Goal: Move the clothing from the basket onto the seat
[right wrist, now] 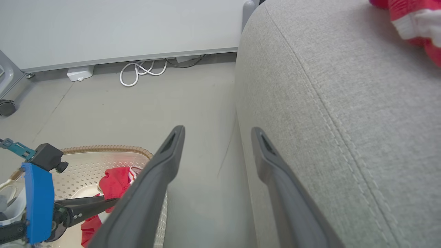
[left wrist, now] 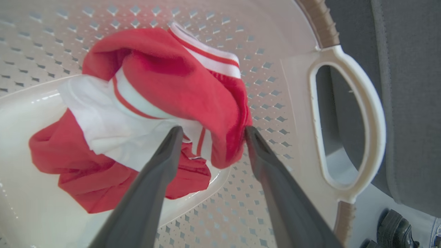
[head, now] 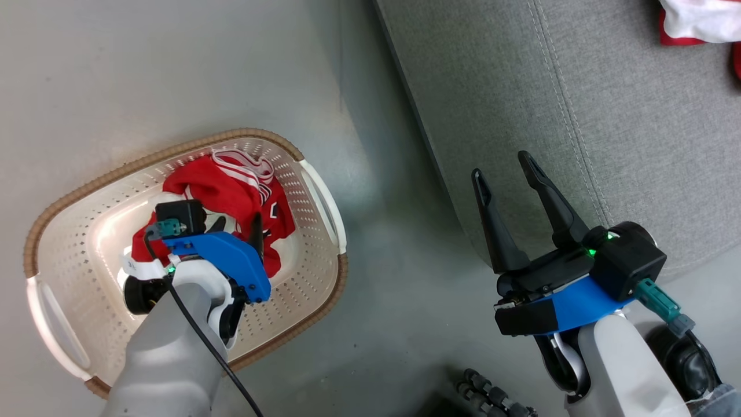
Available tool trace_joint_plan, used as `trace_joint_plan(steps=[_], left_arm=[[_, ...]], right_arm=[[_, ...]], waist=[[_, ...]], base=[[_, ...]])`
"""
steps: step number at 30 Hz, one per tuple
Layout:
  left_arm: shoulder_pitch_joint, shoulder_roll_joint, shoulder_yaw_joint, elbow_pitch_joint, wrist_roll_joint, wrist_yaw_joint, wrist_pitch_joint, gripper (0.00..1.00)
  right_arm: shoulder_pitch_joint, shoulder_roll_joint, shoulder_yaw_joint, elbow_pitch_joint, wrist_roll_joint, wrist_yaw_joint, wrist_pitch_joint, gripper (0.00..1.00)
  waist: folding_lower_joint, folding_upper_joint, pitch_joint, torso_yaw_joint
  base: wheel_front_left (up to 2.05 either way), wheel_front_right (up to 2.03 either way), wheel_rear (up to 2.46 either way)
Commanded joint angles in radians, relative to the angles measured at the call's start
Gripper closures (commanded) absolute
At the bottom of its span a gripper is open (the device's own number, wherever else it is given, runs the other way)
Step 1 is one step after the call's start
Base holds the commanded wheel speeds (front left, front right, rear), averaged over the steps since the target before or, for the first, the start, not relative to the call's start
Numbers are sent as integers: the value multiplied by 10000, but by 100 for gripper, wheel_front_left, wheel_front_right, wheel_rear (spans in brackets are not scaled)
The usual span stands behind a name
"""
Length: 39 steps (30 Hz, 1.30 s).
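Note:
The cream basket (head: pixel 315 255) with a brown rim stands on the floor, left of the light-grey seat (head: pixel 608 116). Red clothing (head: pixel 231 191) with white striped trim lies bunched inside it. My left gripper (head: pixel 237 223) is down in the basket, open. In the left wrist view its fingers (left wrist: pixel 162 162) straddle a fold of the red-and-white clothing (left wrist: pixel 179 86), beside the basket's handle (left wrist: pixel 375 113). My right gripper (head: pixel 501 165) is open and empty over the seat's front edge; the right wrist view shows this gripper (right wrist: pixel 217 129) between basket (right wrist: pixel 106 148) and seat (right wrist: pixel 344 103). Another red-and-white garment (head: pixel 694 20) lies on the seat.
Grey floor runs between the basket and the seat. A coiled white cable (right wrist: pixel 141 70) and a small white box (right wrist: pixel 81 73) lie along the far wall, with a caster wheel (right wrist: pixel 7 107) at the left. A dark shoe (left wrist: pixel 392 227) stands near the basket's handle end.

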Motion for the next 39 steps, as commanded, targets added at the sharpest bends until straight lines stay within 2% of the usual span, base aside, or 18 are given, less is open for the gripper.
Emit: trace_joint_plan(steps=[1, 14, 15, 16, 17, 19, 20, 21, 39], left_arm=[[-233, 90, 44, 48, -77, -15, 6, 0], [-948, 269, 13, 512, -202, 105, -227, 0], [-964, 272, 10, 530, -216, 104, -242, 4], [-981, 275, 17, 551, -237, 103, -252, 20], [-1001, 278, 21, 570, -250, 101, -272, 40], [-1032, 290, 4, 601, -244, 99, -296, 68], [-1048, 295, -12, 616, -246, 97, -306, 91], [-1062, 298, -24, 631, -246, 96, -319, 100], [-1063, 255, -359, 775, -227, 30, -457, 100]], right_arm=[[-166, 12, -2, -65, 94, 1, -50, 0], [-121, 12, 163, -314, 297, 1, -52, 0], [-127, 12, 174, -314, 305, 1, -52, 0], [-129, 12, 184, -316, 312, 1, -52, 0], [-128, 12, 194, -314, 309, 1, -52, 0], [-128, 12, 201, -307, 305, 1, -52, 0], [-131, 12, 198, -302, 296, 1, -52, 0], [-136, 12, 195, -303, 292, 1, -52, 0], [-244, 12, 241, -162, 216, 1, -53, 0]], waist=[[-1, 0, 124, -104], [-1, 0, 588, -338], [-1, 0, 596, -340], [-1, 0, 600, -343], [-1, 0, 605, -345], [-1, 0, 613, -344], [-1, 0, 616, -342], [-1, 0, 620, -342], [-1, 0, 342, -273]], base=[[0, 0, 0], [0, 0, 0], [0, 0, 0], [0, 0, 0], [0, 0, 0], [0, 0, 0], [0, 0, 0], [0, 0, 0], [0, 0, 0]])
